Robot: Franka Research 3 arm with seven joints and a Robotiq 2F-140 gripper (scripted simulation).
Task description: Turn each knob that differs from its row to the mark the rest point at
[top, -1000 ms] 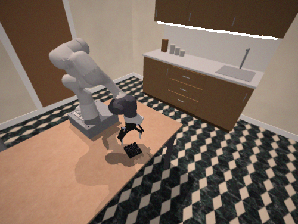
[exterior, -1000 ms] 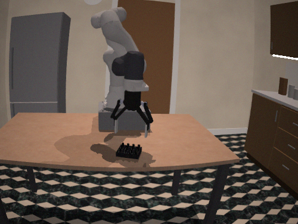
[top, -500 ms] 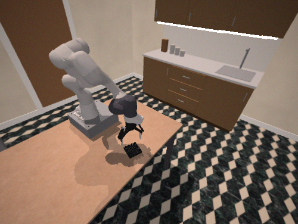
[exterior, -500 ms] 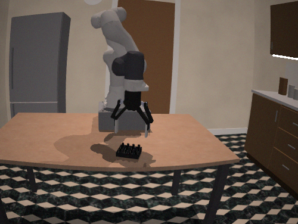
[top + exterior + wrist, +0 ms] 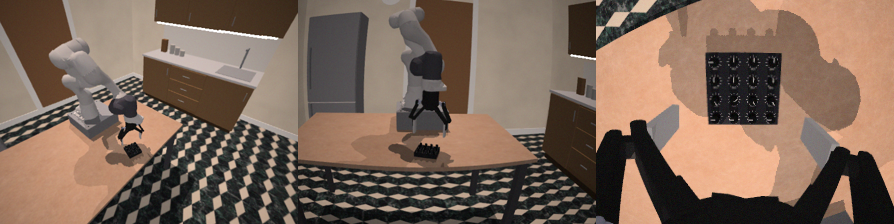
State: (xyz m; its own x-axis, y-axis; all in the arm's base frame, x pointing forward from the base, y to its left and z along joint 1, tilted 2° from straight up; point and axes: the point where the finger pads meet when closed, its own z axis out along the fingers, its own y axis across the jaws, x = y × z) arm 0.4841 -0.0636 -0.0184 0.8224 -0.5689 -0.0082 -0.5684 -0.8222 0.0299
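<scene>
The knob box (image 5: 744, 88) sits on the table (image 5: 862, 43) in the centre of my wrist view, a little above mid-frame, a square black block with four rows of four knobs. Its edges run nearly parallel to the frame edges, so it has no long axis to favour; what matters is which side carries the socket, and I cannot tell that from here. The white lines on the knobs are too small for me to read their marks.

From the exterior view the knob box (image 5: 427, 151) stands on its feet near the table's front edge, in the lower middle of the picture, with my gripper (image 5: 429, 130) hanging above it and slightly behind, well apart from the knobs. In the top view the box (image 5: 133, 149) lies just below and right of my gripper (image 5: 131, 139).

My gripper (image 5: 741, 123) is spread fully wide and holds nothing; the two pale fingertips show at lower left and lower right of the box in the wrist picture. So the box lies ahead of my fingers rather than between them. I judge the coming move needs a forward shift and a descent onto one chosen knob.
</scene>
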